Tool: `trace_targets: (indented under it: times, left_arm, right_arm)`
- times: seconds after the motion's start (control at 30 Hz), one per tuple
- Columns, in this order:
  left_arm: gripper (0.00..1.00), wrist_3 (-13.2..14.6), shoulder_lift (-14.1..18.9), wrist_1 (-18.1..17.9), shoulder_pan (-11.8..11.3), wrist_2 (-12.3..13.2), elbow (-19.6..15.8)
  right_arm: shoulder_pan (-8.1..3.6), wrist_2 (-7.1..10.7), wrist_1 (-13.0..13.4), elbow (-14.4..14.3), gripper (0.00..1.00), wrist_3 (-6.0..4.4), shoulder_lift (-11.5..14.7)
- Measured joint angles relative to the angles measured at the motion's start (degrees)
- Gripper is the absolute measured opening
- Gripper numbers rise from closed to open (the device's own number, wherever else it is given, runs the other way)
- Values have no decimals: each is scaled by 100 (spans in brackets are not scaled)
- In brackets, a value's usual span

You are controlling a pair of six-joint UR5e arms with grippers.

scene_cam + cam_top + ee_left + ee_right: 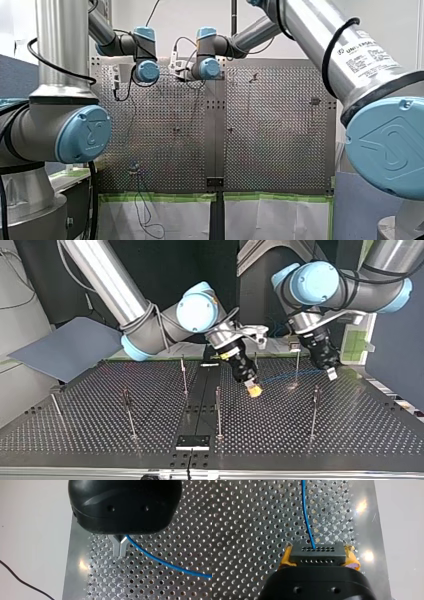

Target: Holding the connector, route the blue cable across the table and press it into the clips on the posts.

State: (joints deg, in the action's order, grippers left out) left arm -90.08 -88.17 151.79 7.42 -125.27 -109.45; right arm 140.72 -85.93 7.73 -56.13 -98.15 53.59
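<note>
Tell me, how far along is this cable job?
Early. Done: my right end effector grips the connector. In hand: the cable runs from it to my left end effector. Left: pressing it into the posts; none visibly holds it.

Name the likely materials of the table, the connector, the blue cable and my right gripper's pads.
Table: bare metal, shiny, glare spots between the holes. Connector: probably black plastic, matte, moulded holes. Blue cable: smooth sheath, likely plastic. Pads: yellow, perhaps rubber; unclear.

silver arms (310,35); blue joint caps (85,134); my right hand (319,549) yellow-padded
</note>
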Motion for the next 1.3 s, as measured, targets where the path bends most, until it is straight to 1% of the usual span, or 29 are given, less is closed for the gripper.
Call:
trace_targets:
  times: [0.13, 0.3, 0.53, 0.63, 0.73, 0.93, 1.07, 1.3]
  left_arm:
    - [0, -5, -126, 23, -96, 58, 90]
    - [0, -89, -222, 17, -262, 142, 145]
    - [0, -135, -236, 10, -615, 477, 161]
    - [0, -162, -237, -30, -724, 618, 168]
    - [0, -232, -238, -92, -763, 753, 182]
    - [0, -353, -294, -151, -792, 1055, 215]
    - [0, -366, -391, -158, -829, 1231, 256]
    - [0, -414, -429, -276, -955, 1421, 306]
  right_arm:
    - [20, 17, -18, 99, 0, -9, -30]
    - [15, 30, -24, 136, 0, -40, -51]
    - [-2, 64, -39, 209, 0, -56, -162]
    - [-3, 66, -45, 226, 0, -57, -182]
    - [10, 66, -101, 286, 0, -61, -243]
    - [18, 67, -220, 525, 0, -75, -426]
    - [-7, 67, -240, 691, 0, -104, -465]
    - [-54, 79, -245, 782, 0, -121, -474]
